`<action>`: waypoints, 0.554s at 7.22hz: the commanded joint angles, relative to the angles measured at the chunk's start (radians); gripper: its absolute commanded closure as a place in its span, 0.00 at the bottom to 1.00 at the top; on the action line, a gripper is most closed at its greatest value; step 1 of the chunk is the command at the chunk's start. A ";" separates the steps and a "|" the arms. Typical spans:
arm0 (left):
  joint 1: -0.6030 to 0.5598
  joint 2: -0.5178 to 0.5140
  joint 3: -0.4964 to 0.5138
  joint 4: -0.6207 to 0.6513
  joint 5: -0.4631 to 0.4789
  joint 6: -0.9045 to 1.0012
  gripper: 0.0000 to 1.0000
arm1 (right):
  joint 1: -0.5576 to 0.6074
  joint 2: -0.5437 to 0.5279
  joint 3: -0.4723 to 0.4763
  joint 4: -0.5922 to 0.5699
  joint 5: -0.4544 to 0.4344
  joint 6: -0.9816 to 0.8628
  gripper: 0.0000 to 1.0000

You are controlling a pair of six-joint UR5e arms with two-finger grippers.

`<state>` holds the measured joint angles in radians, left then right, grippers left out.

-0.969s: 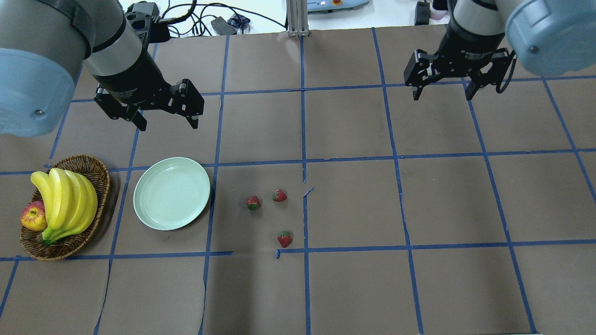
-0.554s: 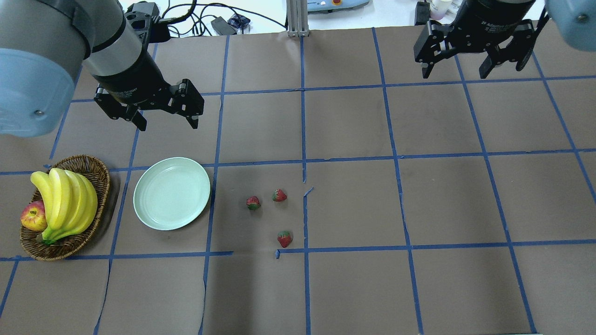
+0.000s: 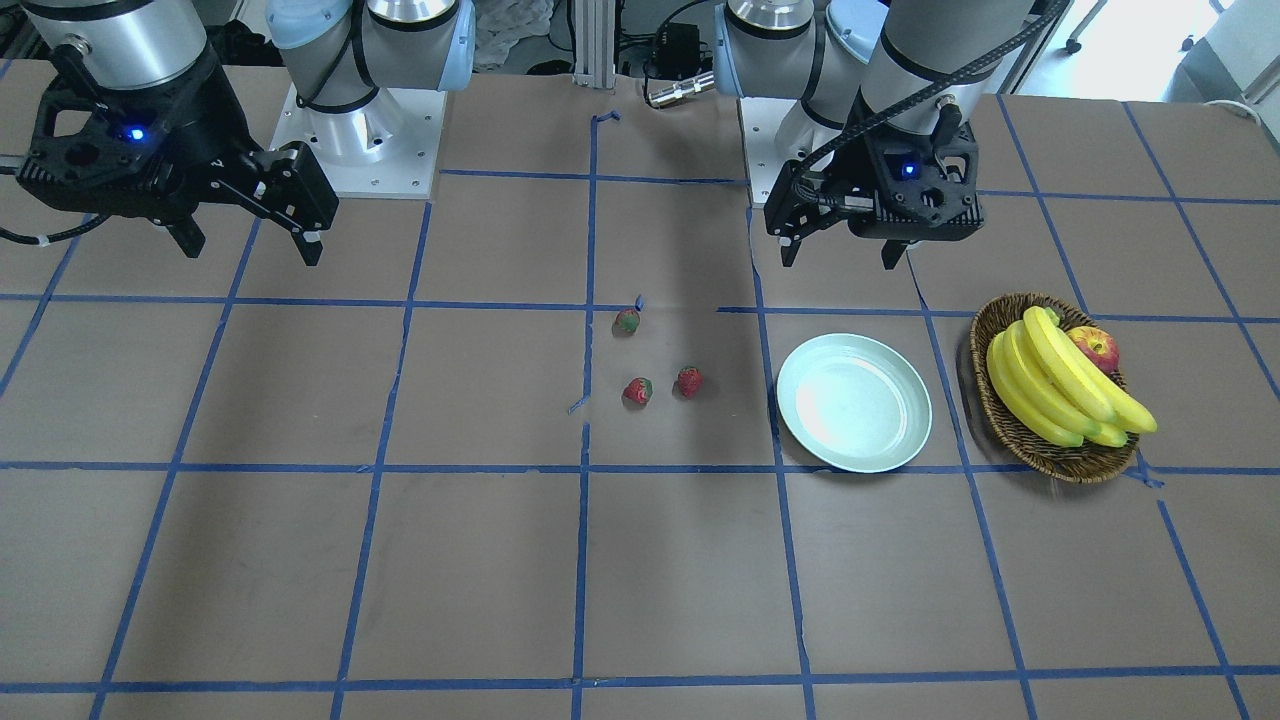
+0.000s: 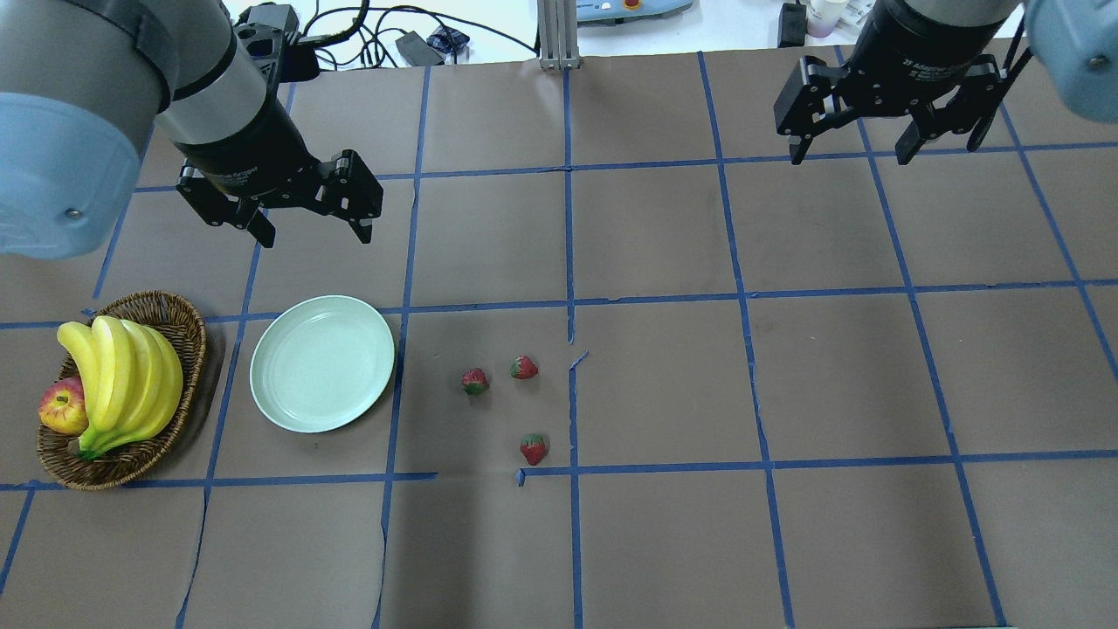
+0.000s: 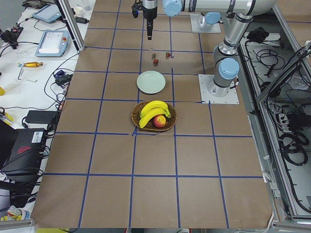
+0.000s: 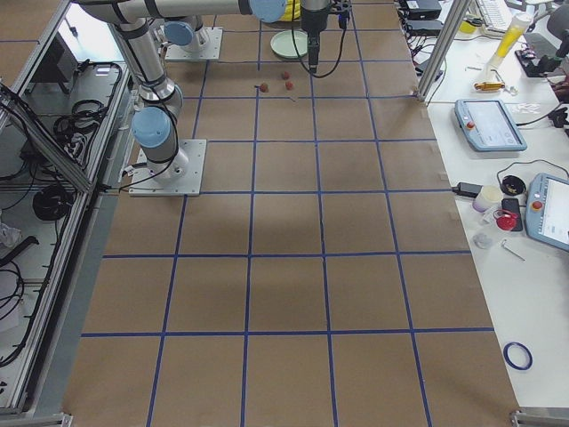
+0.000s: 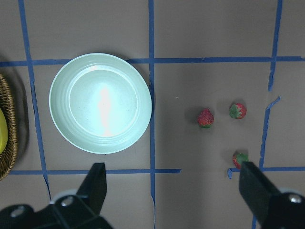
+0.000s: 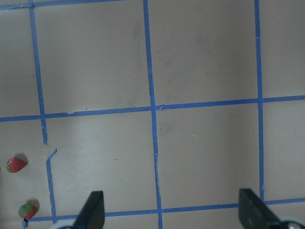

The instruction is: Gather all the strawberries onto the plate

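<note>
Three small red strawberries (image 4: 475,381) (image 4: 524,367) (image 4: 534,449) lie on the brown table near its middle, to the right of the mint-green plate (image 4: 322,362), which holds nothing. In the front-facing view they lie (image 3: 627,320) (image 3: 638,390) (image 3: 688,381) left of the plate (image 3: 853,402). My left gripper (image 4: 314,234) hangs open and empty above the table, beyond the plate. Its wrist view shows the plate (image 7: 100,102) and the berries (image 7: 205,117). My right gripper (image 4: 850,159) is open and empty, high at the far right, well away from the berries.
A brown wicker basket (image 4: 188,323) with bananas (image 4: 122,376) and a red-yellow apple (image 4: 61,406) stands left of the plate. Blue tape lines grid the brown table. Cables and devices lie past the far edge.
My right gripper has moved toward the far edge and a little to the right, then dropped back slightly. The left gripper, berries and plate have not moved.
</note>
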<state>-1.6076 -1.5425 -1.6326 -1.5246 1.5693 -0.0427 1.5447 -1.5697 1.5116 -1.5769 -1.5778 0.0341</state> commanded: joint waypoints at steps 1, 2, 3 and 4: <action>0.000 -0.002 -0.001 0.000 0.000 -0.003 0.00 | 0.000 0.000 0.002 0.000 -0.014 -0.014 0.00; 0.000 -0.008 -0.001 0.000 0.000 -0.006 0.00 | 0.000 0.000 0.001 0.000 -0.005 -0.019 0.00; 0.000 -0.034 -0.003 0.001 -0.012 -0.025 0.00 | 0.002 0.000 -0.001 -0.002 -0.001 -0.013 0.00; -0.012 -0.057 -0.038 0.013 -0.012 -0.037 0.00 | 0.002 0.002 -0.001 -0.003 -0.001 -0.007 0.00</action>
<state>-1.6109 -1.5733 -1.6441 -1.5206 1.5611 -0.0642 1.5457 -1.5688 1.5118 -1.5783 -1.5806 0.0220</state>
